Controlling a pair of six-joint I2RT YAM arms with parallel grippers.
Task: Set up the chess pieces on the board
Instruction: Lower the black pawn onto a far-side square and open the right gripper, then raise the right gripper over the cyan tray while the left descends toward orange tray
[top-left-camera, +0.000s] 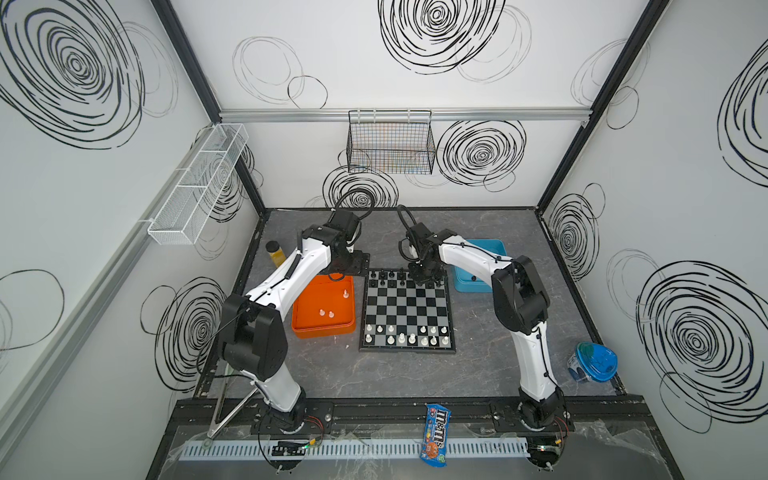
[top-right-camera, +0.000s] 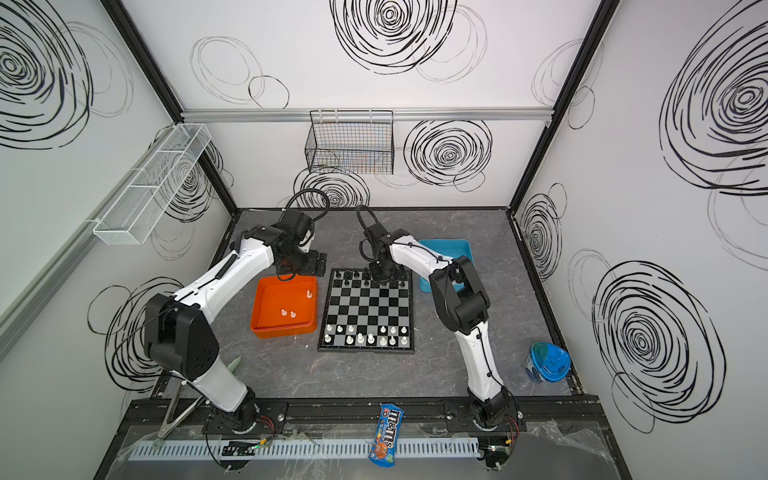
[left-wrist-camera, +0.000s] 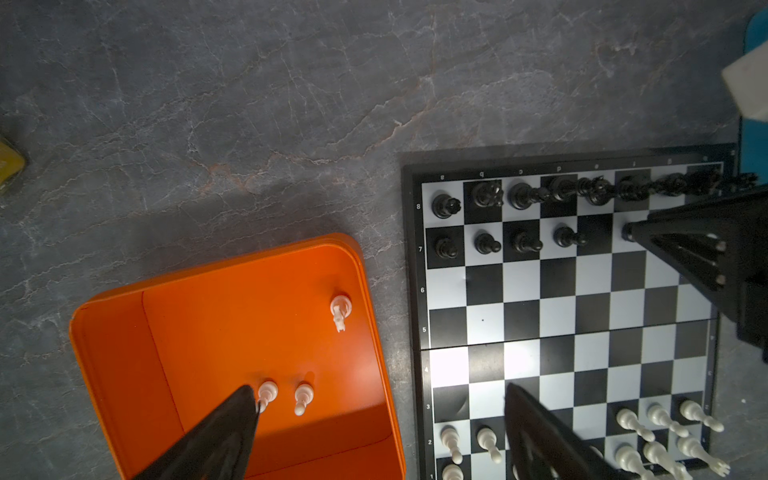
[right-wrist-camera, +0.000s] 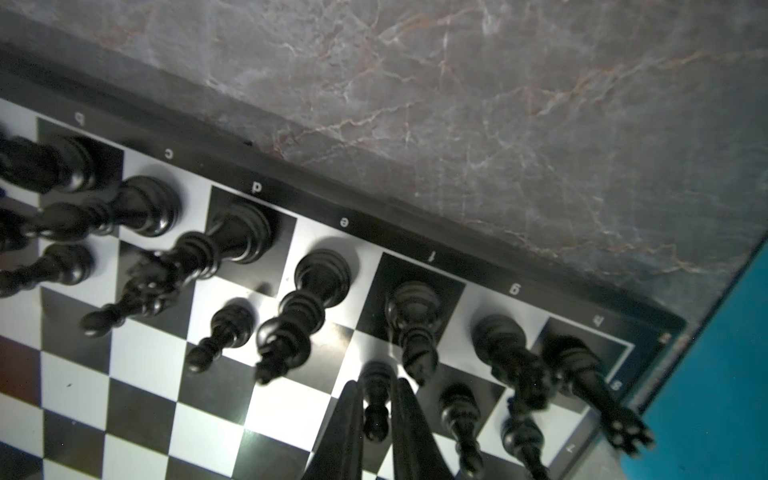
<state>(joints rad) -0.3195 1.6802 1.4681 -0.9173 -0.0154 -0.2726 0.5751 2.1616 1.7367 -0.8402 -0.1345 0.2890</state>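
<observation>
A dark grey, marble-veined table (top-left-camera: 478, 374) carries everything. The board (top-left-camera: 405, 308) lies flat near its middle, with an orange tray (top-left-camera: 324, 332) just beside it on the left and a blue tray (top-left-camera: 469, 286) by its far right corner. A yellow-filled jar (top-left-camera: 275, 253) stands far left (partly behind an arm). A blue-lidded tub (top-left-camera: 592, 361) sits well apart at right.
</observation>
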